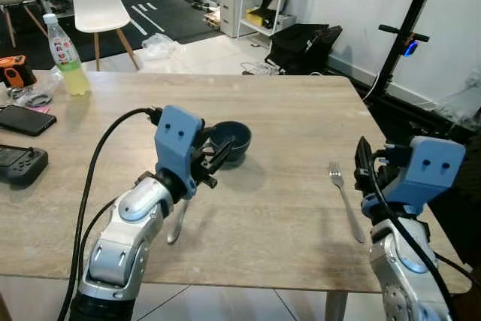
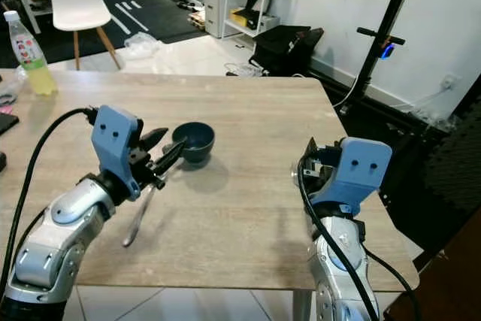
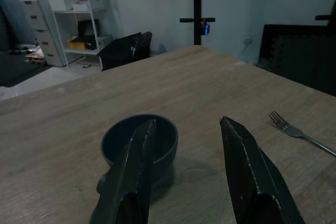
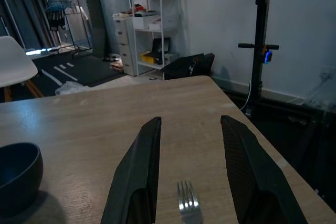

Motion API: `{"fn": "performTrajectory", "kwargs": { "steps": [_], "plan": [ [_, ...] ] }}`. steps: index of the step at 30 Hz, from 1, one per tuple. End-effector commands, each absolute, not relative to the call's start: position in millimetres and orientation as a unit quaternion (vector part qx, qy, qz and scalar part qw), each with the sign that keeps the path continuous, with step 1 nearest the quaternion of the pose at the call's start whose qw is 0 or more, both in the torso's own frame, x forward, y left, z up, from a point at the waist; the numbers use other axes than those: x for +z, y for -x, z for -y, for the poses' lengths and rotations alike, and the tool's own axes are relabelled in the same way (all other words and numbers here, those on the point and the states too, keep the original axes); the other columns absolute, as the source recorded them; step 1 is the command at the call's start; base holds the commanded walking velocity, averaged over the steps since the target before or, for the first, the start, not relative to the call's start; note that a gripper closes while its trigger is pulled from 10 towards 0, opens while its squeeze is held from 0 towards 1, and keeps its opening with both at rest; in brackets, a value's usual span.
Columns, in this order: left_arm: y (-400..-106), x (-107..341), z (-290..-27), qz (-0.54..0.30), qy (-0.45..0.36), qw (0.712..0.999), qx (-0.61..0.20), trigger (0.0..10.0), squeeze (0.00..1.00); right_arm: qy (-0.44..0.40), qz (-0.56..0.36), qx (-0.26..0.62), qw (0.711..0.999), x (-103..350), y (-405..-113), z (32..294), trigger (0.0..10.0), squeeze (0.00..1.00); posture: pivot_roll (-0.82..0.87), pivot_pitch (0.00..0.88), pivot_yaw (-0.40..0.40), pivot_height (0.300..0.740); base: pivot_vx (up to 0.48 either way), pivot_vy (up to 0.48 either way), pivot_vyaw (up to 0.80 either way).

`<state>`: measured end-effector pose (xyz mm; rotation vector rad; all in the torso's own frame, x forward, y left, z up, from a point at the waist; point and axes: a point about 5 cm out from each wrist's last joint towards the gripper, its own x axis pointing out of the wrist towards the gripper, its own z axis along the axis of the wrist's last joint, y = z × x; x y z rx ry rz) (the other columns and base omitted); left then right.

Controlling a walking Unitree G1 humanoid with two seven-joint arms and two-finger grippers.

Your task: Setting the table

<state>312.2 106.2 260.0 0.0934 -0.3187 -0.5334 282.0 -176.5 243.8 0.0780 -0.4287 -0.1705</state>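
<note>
On the far left of a wooden dining table (image 1: 301,110) lie a game controller (image 1: 19,165), a phone (image 1: 26,119) and a plastic bottle of yellow drink (image 1: 66,56), all well apart from the place setting. Nearer the middle, the left gripper (image 1: 213,160) hovers just above the tabletop with its two black fingers spread and nothing between them, aimed at a small dark blue bowl (image 1: 230,141) just beyond its tips. Beneath that arm a spoon (image 1: 177,225) rests on the wood. Further right a fork (image 1: 345,198) lies with its tines pointing away from the robot. Beside it the right gripper (image 4: 189,182) hangs unclenched and empty over the fork's tines. If the bowl comes next, one finger should go inside the rim and one outside, closing gently so it does not skid.
</note>
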Motion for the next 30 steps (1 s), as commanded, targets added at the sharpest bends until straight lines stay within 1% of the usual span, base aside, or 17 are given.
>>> {"fn": "performTrajectory", "kwargs": {
  "steps": [1,8,10,30],
  "plan": [
    [-310.6,253.2,-108.8,0.144,-0.034,0.957,-0.249,10.0,0.00,-0.044,0.199,-0.085,0.975,234.5,-281.6,174.2,10.0,0.00,0.05,0.074,0.062,0.740,0.000,0.000,0.00],
    [-307.6,249.0,-109.7,0.139,-0.034,0.961,-0.236,10.0,0.00,-0.047,0.198,-0.074,0.976,229.9,-281.7,167.7,10.0,0.00,0.05,0.074,0.057,0.740,0.000,0.000,0.00],
    [-307.3,248.1,-110.1,0.139,-0.035,0.962,-0.234,10.0,0.00,-0.047,0.198,-0.073,0.976,229.2,-281.9,167.2,10.0,0.00,0.05,0.075,0.056,0.740,-0.244,0.000,0.00],
    [-307.2,246.1,-110.2,0.135,-0.038,0.964,-0.224,10.0,0.00,-0.039,0.199,-0.079,0.976,226.9,-283.1,171.8,10.0,0.00,0.05,0.082,0.059,0.740,-0.384,0.000,0.00]
  ]
}}
